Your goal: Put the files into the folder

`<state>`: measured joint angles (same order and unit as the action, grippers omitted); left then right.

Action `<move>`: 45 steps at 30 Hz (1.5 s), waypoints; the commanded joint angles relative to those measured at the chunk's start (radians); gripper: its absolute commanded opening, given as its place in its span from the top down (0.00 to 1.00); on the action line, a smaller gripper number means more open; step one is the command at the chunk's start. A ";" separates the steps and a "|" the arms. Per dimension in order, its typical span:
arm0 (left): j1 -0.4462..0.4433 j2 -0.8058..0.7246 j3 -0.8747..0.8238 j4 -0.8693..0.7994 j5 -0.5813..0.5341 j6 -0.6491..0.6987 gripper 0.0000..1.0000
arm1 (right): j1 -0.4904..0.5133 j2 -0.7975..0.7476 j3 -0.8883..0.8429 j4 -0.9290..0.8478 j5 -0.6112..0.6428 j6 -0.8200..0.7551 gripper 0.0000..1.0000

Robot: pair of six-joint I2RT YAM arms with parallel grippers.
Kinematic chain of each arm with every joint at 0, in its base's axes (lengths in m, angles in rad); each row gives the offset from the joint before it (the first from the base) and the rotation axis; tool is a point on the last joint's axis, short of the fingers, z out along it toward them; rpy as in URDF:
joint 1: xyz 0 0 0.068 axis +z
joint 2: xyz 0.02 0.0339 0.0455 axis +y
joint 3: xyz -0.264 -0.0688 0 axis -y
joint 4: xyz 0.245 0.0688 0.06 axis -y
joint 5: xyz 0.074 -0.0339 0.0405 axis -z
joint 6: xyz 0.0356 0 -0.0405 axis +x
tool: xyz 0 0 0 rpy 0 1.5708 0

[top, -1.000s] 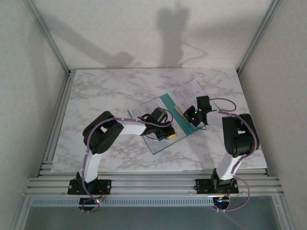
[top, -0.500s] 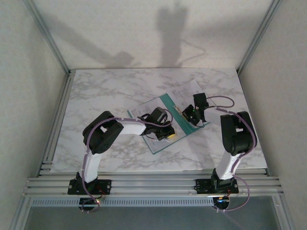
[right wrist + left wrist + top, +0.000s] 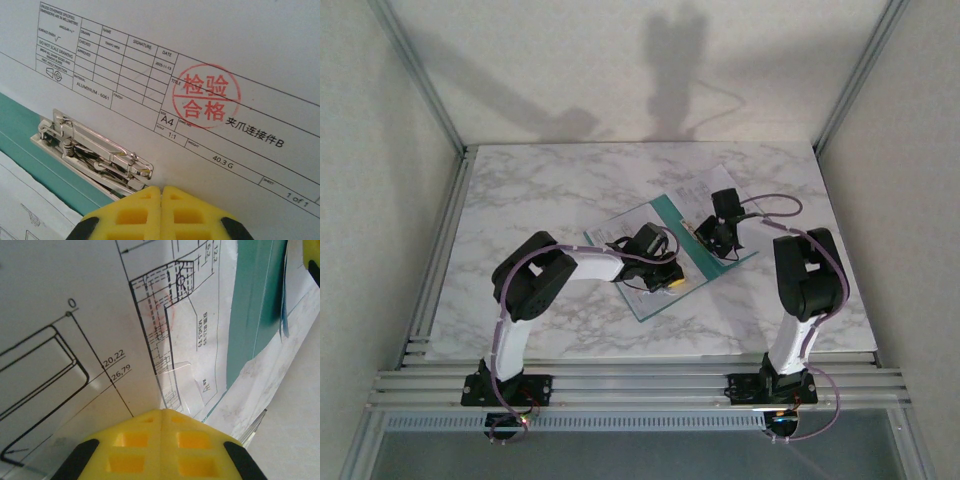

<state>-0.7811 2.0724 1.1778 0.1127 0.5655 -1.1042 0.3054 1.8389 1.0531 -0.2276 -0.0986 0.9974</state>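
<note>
The teal folder (image 3: pixel 667 213) lies open in the middle of the marble table (image 3: pixel 550 190), with the white files (image 3: pixel 705 188) spread over it. My left gripper (image 3: pixel 671 284) is shut, its yellow tips (image 3: pixel 167 412) down on a sheet printed with a part drawing (image 3: pixel 75 340). Teal folder card (image 3: pixel 255 315) shows to the right of that sheet. My right gripper (image 3: pixel 713 238) is also shut. Its tips (image 3: pixel 161 188) press on a sheet with a red stamp (image 3: pixel 206 96), right beside the folder's metal clip (image 3: pixel 95 152). Teal card (image 3: pixel 25 132) shows to the left of the clip.
Aluminium frame rails (image 3: pixel 620 385) run along the near edge, by the arm bases. Upright posts (image 3: pixel 420 75) stand at the back corners, and white walls close in the table on three sides. Bare marble lies to the left and at the back.
My right gripper has turned a little in place over the stamped sheet, beside the folder's clip. The left arm has stayed where it was.
</note>
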 commanded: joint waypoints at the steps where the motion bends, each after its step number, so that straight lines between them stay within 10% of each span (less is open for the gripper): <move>1: 0.014 0.019 -0.032 -0.151 -0.030 -0.013 1.00 | 0.013 0.123 -0.054 -0.184 0.107 0.043 1.00; 45: 0.063 -0.159 0.027 -0.319 -0.128 0.066 0.87 | 0.107 0.308 0.119 -0.501 0.188 0.201 1.00</move>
<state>-0.7490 1.9621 1.2495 -0.1745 0.4808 -1.0462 0.3901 1.9594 1.2591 -0.5137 0.0940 1.1782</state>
